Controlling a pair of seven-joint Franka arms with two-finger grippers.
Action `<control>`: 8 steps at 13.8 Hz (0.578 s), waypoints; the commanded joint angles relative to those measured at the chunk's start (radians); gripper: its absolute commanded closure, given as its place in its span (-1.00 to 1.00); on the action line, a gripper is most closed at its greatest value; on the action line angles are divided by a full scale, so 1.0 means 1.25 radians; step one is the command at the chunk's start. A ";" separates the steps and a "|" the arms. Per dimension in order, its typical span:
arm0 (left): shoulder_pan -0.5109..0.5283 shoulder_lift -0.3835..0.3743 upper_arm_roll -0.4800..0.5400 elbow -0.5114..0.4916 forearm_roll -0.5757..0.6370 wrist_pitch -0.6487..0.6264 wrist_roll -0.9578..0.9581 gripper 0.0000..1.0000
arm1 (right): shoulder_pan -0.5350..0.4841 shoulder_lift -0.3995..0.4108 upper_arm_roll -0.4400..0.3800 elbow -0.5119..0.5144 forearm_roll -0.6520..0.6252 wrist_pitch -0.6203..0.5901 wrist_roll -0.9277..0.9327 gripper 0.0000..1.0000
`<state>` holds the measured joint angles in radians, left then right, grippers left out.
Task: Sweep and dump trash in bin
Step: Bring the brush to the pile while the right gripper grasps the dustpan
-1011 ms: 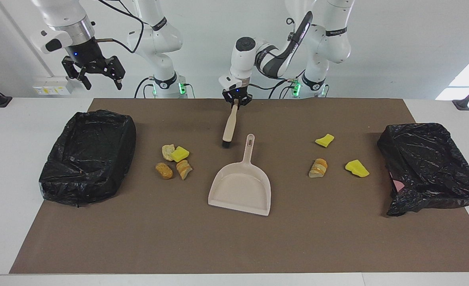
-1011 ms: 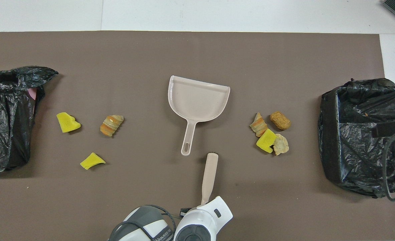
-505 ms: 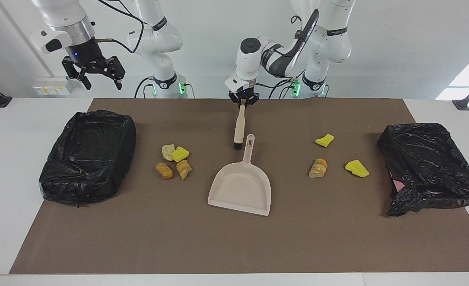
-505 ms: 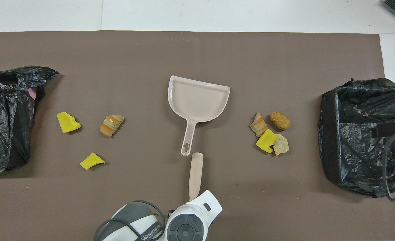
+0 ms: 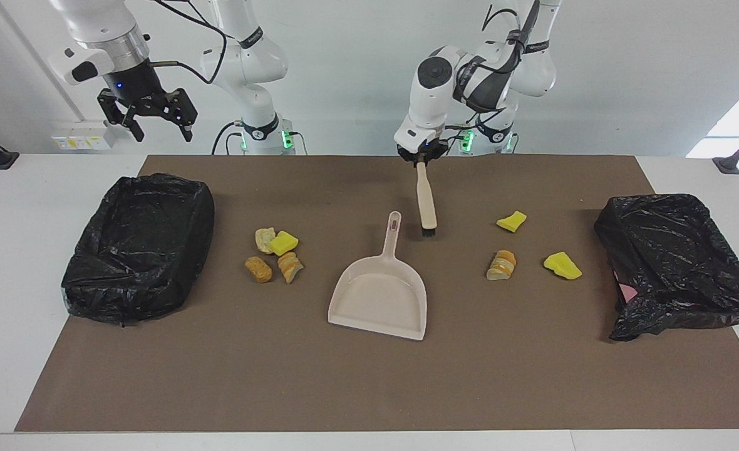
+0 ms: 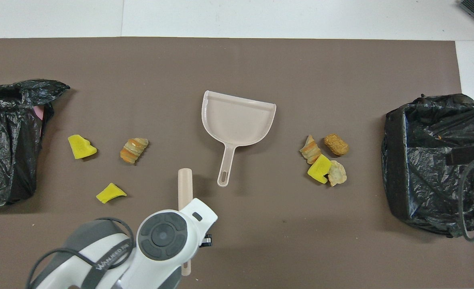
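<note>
my left hand (image 5: 421,161) was clenched on the handle end of the brush (image 5: 426,203), which hung bristles-down just beside the handle of the dustpan (image 5: 379,294), on the side toward my left arm's end of the surface (image 5: 369,388). my right hand (image 5: 150,113) waited released, up over the black-lined bin (image 5: 138,244) at its own end.

the trash lay in two lots on the brown mat. three scraps lay toward my left arm's end: a yellow wedge (image 5: 511,221), a tan slice (image 5: 501,265) and a second yellow wedge (image 5: 562,265). four more sat bunched in a cluster (image 5: 275,254) between the pan and the right arm's bin.

to do this step well, i judged the bristles should go down on the mat outside the nearest yellow wedge, then draw the three scraps toward the pan. its mouth faced away from me, so the scraps needed steering round to it, or my right hand needed to turn the pan. light strokes seemed best; the spongy wedges might roll or skip.

the mat between scraps and pan was bare. the second bagged bin (image 5: 676,263) stood near the outer wedge, so a wide backswing could snag its plastic.
</note>
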<state>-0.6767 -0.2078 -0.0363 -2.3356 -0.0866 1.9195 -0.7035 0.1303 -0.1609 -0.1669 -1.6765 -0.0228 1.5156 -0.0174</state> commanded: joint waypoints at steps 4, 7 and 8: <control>0.177 -0.047 -0.009 0.009 0.127 -0.135 0.047 1.00 | 0.127 0.040 0.013 -0.020 0.013 0.071 0.183 -1.00; 0.269 -0.064 -0.010 -0.025 0.177 -0.131 0.052 1.00 | 0.229 0.143 0.013 -0.009 0.061 0.187 0.328 -1.00; 0.305 -0.064 -0.010 -0.030 0.183 -0.117 0.083 1.00 | 0.268 0.185 0.013 -0.008 0.077 0.242 0.383 -1.00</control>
<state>-0.3757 -0.2499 -0.0361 -2.3359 0.1118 1.7622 -0.6397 0.4157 -0.0260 -0.1467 -1.7048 0.0328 1.7364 0.3708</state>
